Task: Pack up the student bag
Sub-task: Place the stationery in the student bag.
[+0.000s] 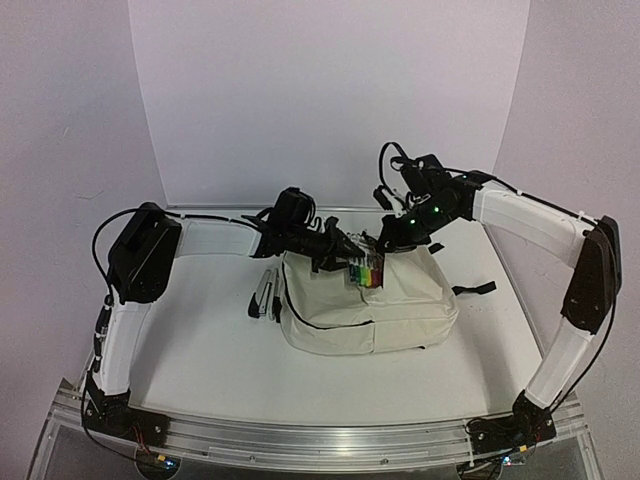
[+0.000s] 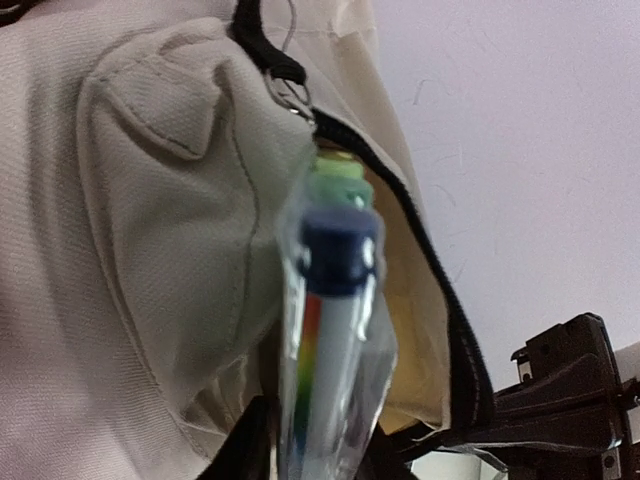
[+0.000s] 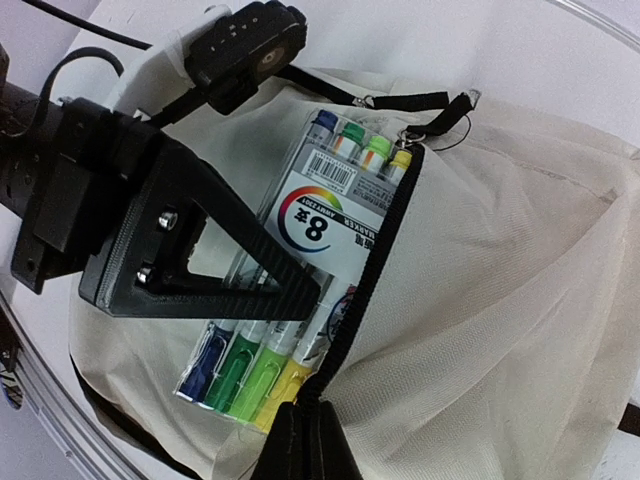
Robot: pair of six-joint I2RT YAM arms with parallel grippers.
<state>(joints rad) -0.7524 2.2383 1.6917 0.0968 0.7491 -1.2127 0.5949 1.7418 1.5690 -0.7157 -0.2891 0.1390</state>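
Observation:
The cream student bag (image 1: 370, 310) lies flat in the middle of the table, its black zipper edge (image 3: 385, 250) pulled open. A clear pack of coloured markers (image 3: 320, 230) sits half inside that opening. My left gripper (image 1: 345, 255) comes in from the left and is slightly open around the pack (image 2: 335, 340), one black finger (image 3: 220, 260) lying across its label. My right gripper (image 3: 310, 425) is shut on the bag's zipper rim at the near end of the opening and holds it up. The pack's lower end is in sight below the left fingers.
A few dark pens (image 1: 263, 295) lie on the table just left of the bag. A black strap (image 1: 475, 290) trails from the bag's right side. White walls close off the back and both sides.

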